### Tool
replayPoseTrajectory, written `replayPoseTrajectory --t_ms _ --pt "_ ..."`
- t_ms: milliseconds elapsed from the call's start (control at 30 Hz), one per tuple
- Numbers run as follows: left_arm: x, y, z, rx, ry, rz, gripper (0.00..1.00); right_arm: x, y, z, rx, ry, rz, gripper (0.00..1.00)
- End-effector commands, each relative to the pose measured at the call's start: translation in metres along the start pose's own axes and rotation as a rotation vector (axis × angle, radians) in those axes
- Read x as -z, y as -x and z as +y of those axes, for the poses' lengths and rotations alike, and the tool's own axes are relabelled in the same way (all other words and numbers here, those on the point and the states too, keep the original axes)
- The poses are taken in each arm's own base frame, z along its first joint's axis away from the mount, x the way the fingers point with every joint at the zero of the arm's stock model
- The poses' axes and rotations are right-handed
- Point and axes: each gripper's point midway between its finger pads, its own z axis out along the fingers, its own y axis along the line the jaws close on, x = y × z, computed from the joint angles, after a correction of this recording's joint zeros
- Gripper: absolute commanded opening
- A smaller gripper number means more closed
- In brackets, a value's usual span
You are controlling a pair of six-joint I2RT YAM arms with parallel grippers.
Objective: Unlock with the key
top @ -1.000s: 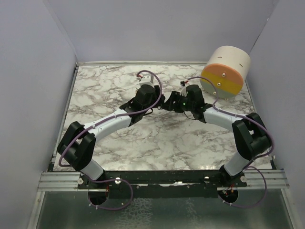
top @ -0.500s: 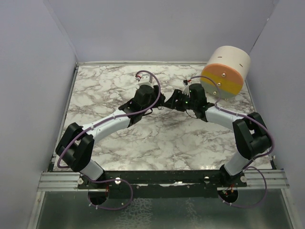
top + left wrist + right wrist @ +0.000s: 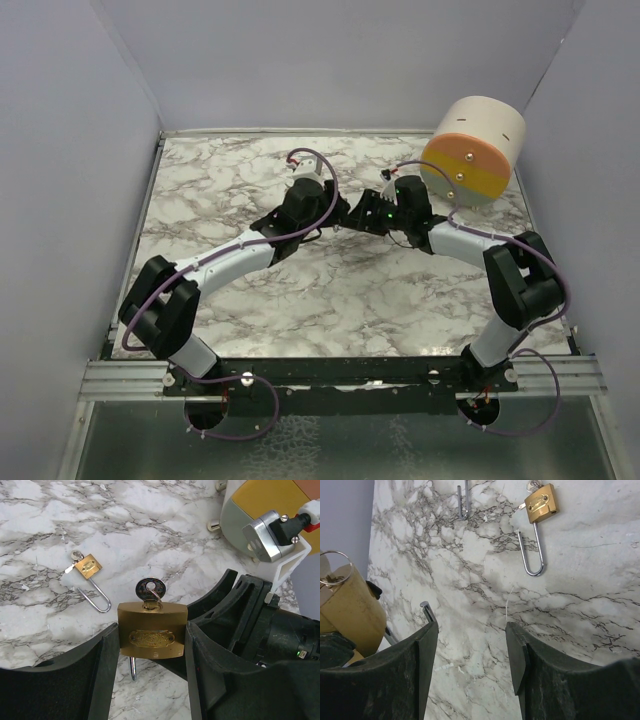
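The left arm (image 3: 240,250) reaches from its base at the near-left corner diagonally to mid-desk, elbow low and wrist tipped forward. The left jaws are clenched on the flat sides of a brass padlock (image 3: 152,630), held clear of the marble desk (image 3: 230,180), with the key (image 3: 150,587) seated in its keyhole, head and ring sticking out. The shackle (image 3: 132,667) points the opposite way, toward the wrist.

The right arm (image 3: 465,240) mirrors this from the near-right corner, its wrist meeting the left one near the desk's middle. The right jaws stand released, with only bare marble between them, just beside the held padlock.

A smaller padlock (image 3: 89,566) lies flat on the desk beyond, apart from both arms. A drum with an orange-and-yellow face (image 3: 470,165) crowds the far right corner, close behind the right wrist. The left half of the desk is open.
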Motion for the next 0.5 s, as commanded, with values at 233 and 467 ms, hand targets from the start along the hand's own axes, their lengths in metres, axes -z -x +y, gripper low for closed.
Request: replayPoseTrajectory --t_ms 233,467 --pt "-0.005 0.016 0.016 -0.018 0.103 -0.063 0.0 0.011 0.021 -0.027 -0.024 -0.166 -0.083 0.57" --pt "-0.001 0.014 0.075 -0.048 0.35 -0.055 0.0 0.035 0.034 -0.046 -0.017 -0.227 -0.131 0.57"
